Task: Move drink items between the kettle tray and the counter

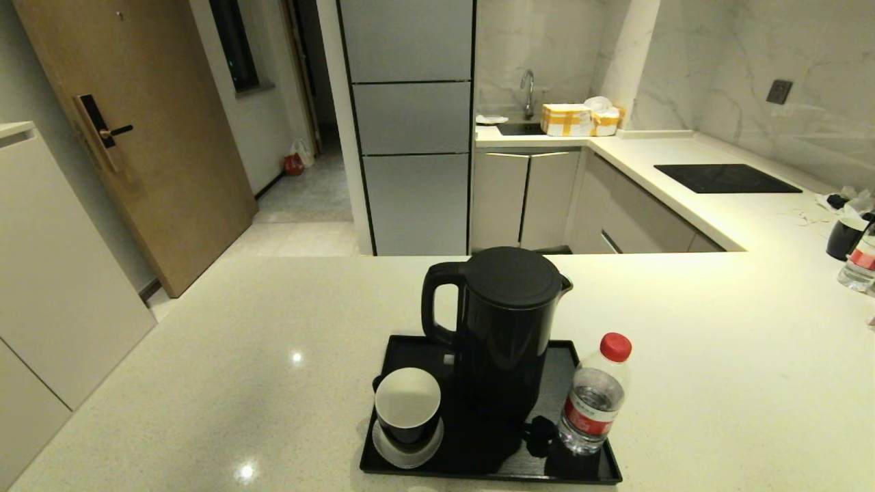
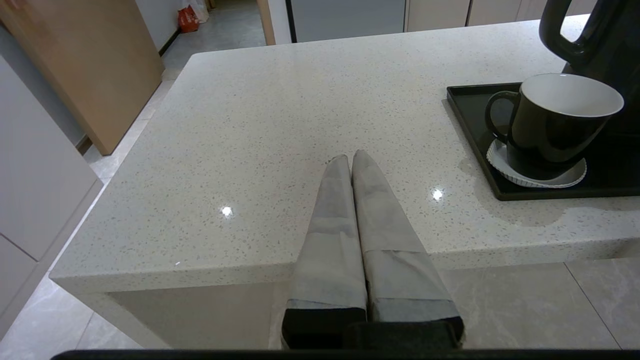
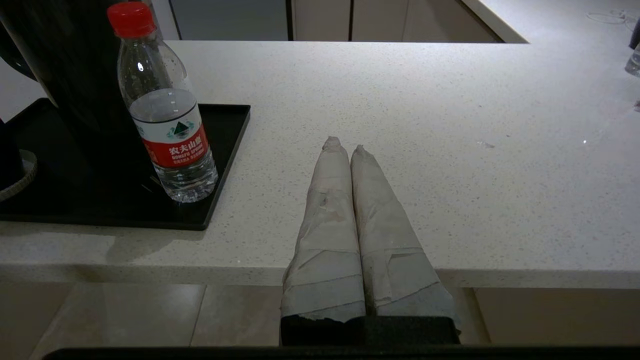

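Observation:
The black kettle tray (image 1: pixel 410 347) lies on the cream counter (image 1: pixel 205 383) near its front edge. On it stand the tall black kettle (image 1: pixel 509 328), the black cup (image 1: pixel 408 406) on a white saucer (image 1: pixel 383 447), and the red-capped water bottle (image 1: pixel 593 395) at the tray's right side. Neither arm shows in the head view. My left gripper (image 2: pixel 350 159) is shut and empty over the counter's front edge, left of the tray (image 2: pixel 470 130) and cup (image 2: pixel 555 122). My right gripper (image 3: pixel 345 146) is shut and empty, right of the bottle (image 3: pixel 167 112) and tray (image 3: pixel 225 150).
A second dark cup (image 1: pixel 845 238) and another bottle (image 1: pixel 860 263) stand at the far right of the counter. A black cooktop panel (image 1: pixel 724 178) lies on the side counter, with a sink (image 1: pixel 519 128) and yellow-taped boxes (image 1: pixel 580 119) behind.

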